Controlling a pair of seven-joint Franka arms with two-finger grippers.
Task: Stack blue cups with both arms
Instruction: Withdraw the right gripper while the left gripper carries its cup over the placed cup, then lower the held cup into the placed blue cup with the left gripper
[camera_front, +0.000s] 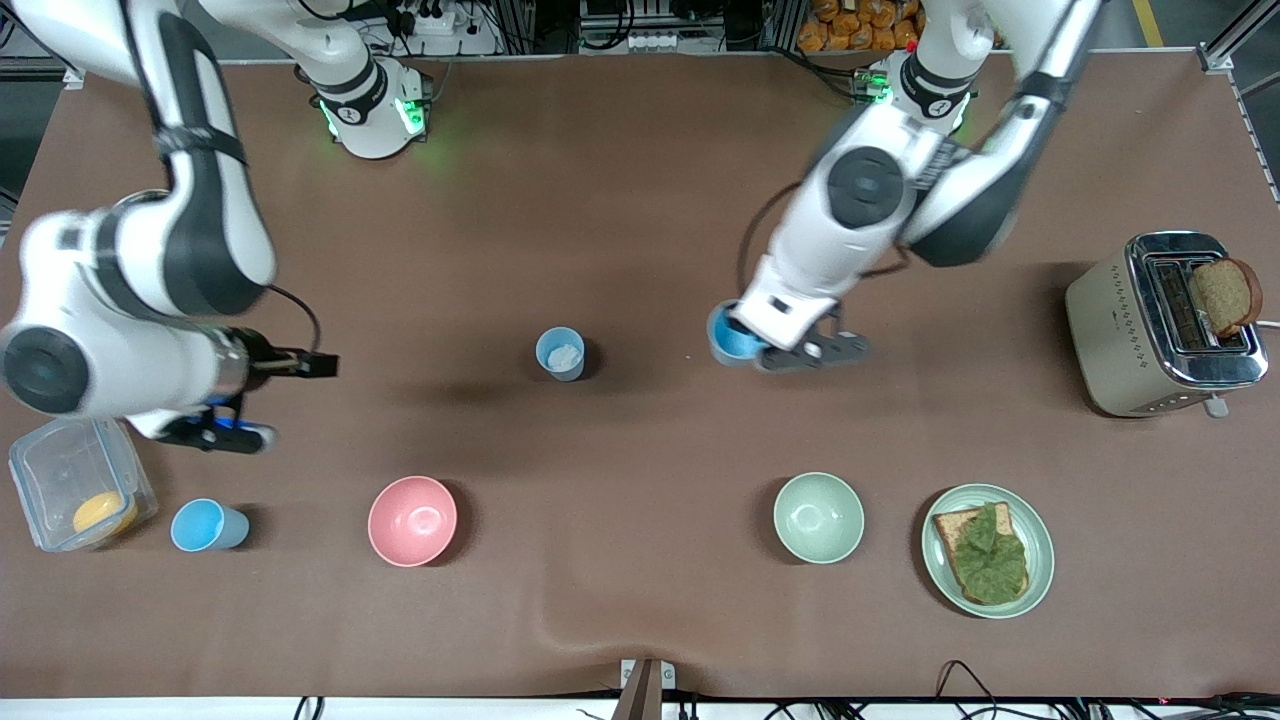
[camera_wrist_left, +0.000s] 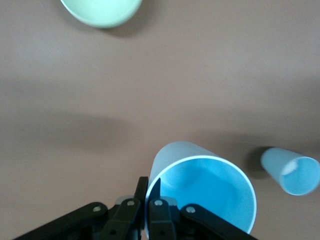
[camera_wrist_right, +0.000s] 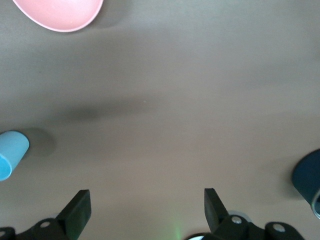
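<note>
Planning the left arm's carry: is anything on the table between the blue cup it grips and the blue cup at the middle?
Nothing visible. The left gripper pinches the rim of a light-blue plastic cup, and only bare brown table separates it from the middle light-blue cup. The right gripper hangs open near the clear container.

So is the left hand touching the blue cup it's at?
Touching. The left wrist view shows the left hand with its fingers pinched on the rim of the blue cup, one on each side of the wall.

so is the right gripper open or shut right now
Open: the right gripper shows its two fingers spread wide with bare table between, holding nothing.
</note>
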